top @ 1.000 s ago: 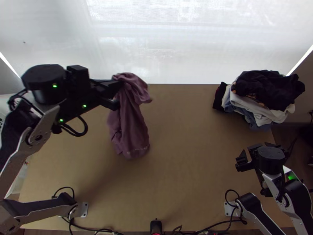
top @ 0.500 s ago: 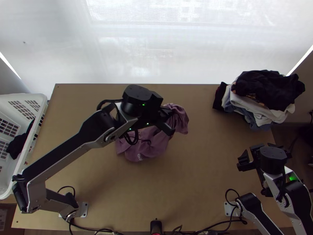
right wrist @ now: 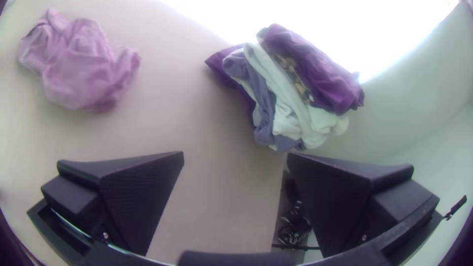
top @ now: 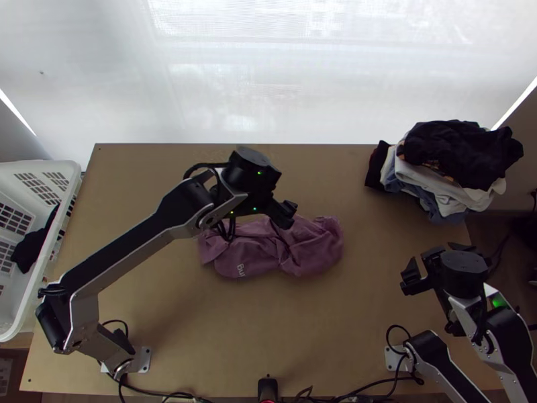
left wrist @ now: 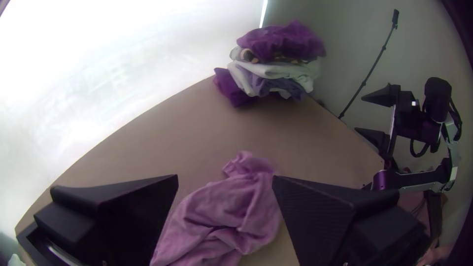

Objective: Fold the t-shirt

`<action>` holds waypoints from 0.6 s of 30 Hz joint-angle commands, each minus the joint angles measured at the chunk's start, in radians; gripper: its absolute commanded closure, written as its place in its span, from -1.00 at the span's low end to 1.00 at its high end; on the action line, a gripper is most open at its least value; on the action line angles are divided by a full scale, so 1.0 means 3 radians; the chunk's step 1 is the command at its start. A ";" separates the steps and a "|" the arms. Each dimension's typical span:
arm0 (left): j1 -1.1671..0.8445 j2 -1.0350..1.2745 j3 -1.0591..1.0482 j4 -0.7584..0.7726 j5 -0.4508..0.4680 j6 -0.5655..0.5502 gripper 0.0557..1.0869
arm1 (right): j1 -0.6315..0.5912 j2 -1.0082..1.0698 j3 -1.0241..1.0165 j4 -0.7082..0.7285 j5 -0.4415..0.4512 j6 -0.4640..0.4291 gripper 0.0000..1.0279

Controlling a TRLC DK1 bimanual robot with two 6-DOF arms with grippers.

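My left gripper (top: pixel 287 211) is above the mauve t-shirt (top: pixel 312 250), which lies bunched in a crosswise heap mid-table, with light lettering on its near side. In the left wrist view the left gripper (left wrist: pixel 225 180) is open, its two fingers wide apart, and the crumpled t-shirt (left wrist: pixel 231 212) lies beneath and between them. My right gripper (top: pixel 411 277) stands off to the right of the cloth, over the table's right part. The right wrist view has the right gripper (right wrist: pixel 235 155) open with nothing between its fingers, and the t-shirt (right wrist: pixel 81 64) lies apart from it.
A pile of dark, white and blue clothes (top: pixel 450 168) sits at the table's far right corner. Beyond the left edge stands a white basket (top: pixel 57 232) with a dark cloth inside. Bare tabletop (top: pixel 268 329) lies in front of the t-shirt.
The t-shirt, hanging from my left gripper earlier, was carried rightward and let go, and now lies on the table. The left arm has swung right and come down over the cloth. The right arm has barely shifted.
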State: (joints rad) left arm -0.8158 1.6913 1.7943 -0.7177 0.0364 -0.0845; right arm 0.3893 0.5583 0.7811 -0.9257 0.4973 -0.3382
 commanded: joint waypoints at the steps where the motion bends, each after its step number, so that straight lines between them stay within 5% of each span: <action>1: 0.0454 -0.0294 -0.0065 -0.0241 -0.0244 0.0113 -0.88 | 0.0032 0.0358 0.0234 0.0140 -0.0446 0.0171 -0.90; 8: 0.1415 -0.0928 -0.0300 -0.0471 -0.0367 0.0317 -0.88 | 0.0119 0.1222 0.0950 0.0263 -0.1177 0.0565 -0.90; 18: 0.2755 -0.2048 -0.1231 -0.0517 -0.0357 0.0481 -0.88 | 0.0988 0.2214 0.1482 0.0636 -0.1259 0.0698 -0.90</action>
State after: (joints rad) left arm -0.2195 1.2835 1.5917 -0.8604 -0.0689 0.0349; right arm 0.5488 1.0397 1.1259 -0.8032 0.1505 -0.1528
